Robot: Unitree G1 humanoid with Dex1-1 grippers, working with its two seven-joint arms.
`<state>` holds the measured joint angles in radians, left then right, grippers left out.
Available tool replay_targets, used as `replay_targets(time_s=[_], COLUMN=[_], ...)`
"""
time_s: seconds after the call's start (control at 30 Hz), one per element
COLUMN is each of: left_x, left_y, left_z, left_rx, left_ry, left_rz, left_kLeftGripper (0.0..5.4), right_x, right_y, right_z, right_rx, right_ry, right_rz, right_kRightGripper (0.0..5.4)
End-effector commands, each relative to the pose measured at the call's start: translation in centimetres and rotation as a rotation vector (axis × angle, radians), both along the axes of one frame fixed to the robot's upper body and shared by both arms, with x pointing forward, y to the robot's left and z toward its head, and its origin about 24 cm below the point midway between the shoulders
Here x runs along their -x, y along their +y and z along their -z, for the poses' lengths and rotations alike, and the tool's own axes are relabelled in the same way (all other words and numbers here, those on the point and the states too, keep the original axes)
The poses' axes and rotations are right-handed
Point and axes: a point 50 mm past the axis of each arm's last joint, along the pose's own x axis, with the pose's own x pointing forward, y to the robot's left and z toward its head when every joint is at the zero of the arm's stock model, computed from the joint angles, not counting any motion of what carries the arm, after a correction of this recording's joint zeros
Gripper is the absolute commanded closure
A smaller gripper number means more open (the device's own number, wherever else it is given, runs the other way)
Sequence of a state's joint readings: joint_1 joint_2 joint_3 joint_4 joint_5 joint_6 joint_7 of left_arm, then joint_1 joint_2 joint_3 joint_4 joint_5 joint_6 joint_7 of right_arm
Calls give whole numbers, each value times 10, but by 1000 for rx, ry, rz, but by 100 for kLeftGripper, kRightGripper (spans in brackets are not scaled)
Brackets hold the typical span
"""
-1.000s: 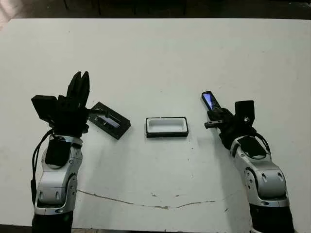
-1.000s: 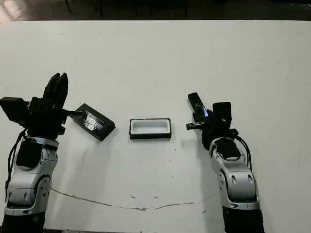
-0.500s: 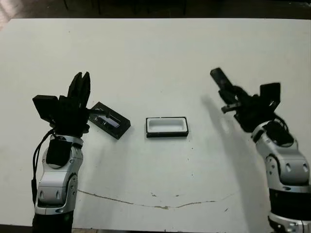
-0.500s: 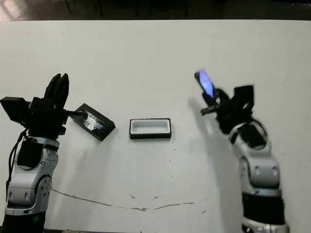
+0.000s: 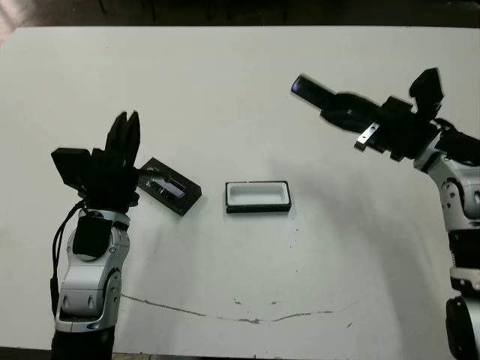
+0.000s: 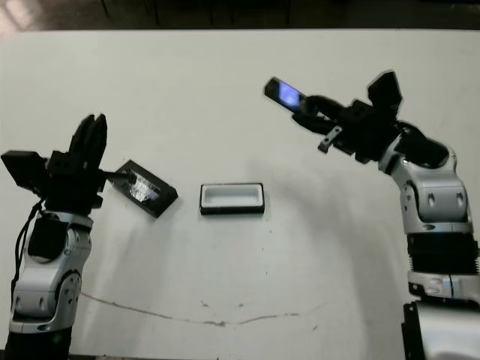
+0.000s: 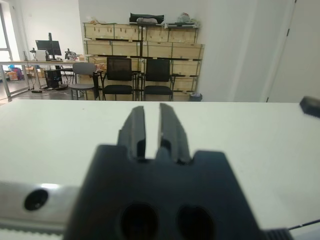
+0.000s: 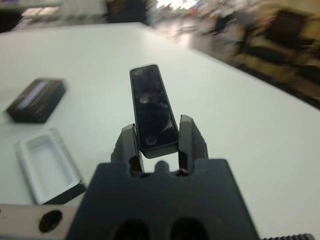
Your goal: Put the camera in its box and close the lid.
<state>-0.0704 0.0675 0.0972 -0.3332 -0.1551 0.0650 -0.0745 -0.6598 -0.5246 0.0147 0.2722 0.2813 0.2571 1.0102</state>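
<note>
Since the earlier frames the right gripper (image 5: 330, 106) has been swung from beside the box up to the upper right of the frame, where the slim black bar-shaped camera (image 5: 312, 91) is pinched between its fingers above the white table (image 5: 225, 82). No writing can be read on anything; stacked wooden crates (image 7: 150, 49) and black office chairs (image 7: 119, 75) are seen beyond the table. The small black white-lined box (image 5: 258, 196) lies open at the centre, the flat black lid with its glossy strip (image 5: 170, 186) just left of it, touching the left gripper (image 5: 124, 135), whose fingers are held close together with a narrow gap.
</note>
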Motion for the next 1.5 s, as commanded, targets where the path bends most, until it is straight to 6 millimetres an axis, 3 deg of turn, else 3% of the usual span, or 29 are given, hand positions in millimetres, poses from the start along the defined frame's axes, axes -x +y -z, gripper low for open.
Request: replay_targets(time_s=[0.03, 0.27, 0.57, 0.97, 1.5], left_x=[3, 3, 4, 4, 5], left_y=[3, 0, 0, 3, 2], left_z=[8, 10, 12, 13, 13], left_rx=[-7, 2, 4, 9, 19], left_ry=[46, 45, 47, 46, 43], left_rz=[-28, -24, -25, -33, -33], left_kLeftGripper=[540, 540, 540, 540, 540], right_x=[-5, -6, 13, 48, 46], right_y=[6, 30, 49, 59, 64], right_z=[-5, -3, 3, 7, 16], right_rx=[108, 175, 163, 237, 368], right_ry=[10, 105, 140, 129, 191], right_rz=[-102, -257, -349, -188, -231], right_kRightGripper=[536, 536, 536, 536, 536])
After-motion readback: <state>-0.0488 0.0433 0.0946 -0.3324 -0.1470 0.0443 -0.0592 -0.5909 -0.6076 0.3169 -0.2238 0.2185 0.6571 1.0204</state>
